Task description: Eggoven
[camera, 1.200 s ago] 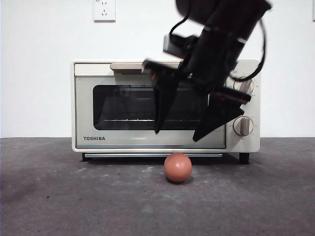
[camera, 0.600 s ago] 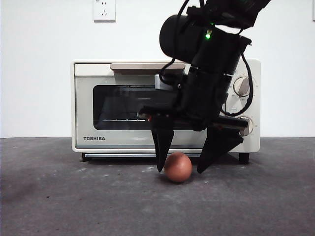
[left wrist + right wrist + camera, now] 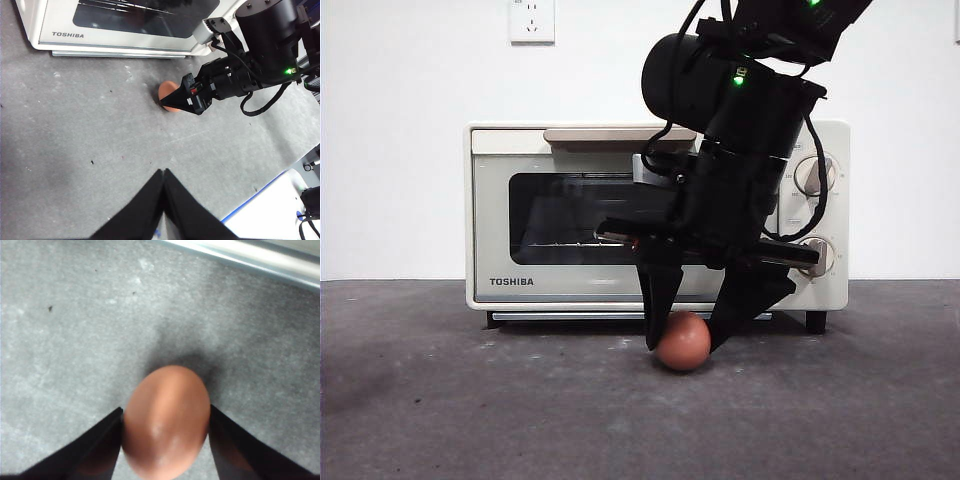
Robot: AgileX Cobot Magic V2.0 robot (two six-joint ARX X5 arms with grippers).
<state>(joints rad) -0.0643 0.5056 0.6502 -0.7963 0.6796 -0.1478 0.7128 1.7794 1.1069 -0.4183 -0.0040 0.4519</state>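
Egg (image 3: 682,341) sits on the grey table (image 3: 470,400) at 6 o'clock below the closed oven (image 3: 570,215), clamped between the right gripper (image 3: 685,335) jaws. Left gripper (image 3: 163,175) waits, jaws together.

The front view sits low, level with the surface (image 3: 470,420), facing the oven (image 3: 570,215) door squarely from close by. The left wrist view looks down steeply from farther back, with the oven at 12 o'clock. The right wrist view hangs very close above the egg (image 3: 166,421). All three share the egg; the first two share the oven front
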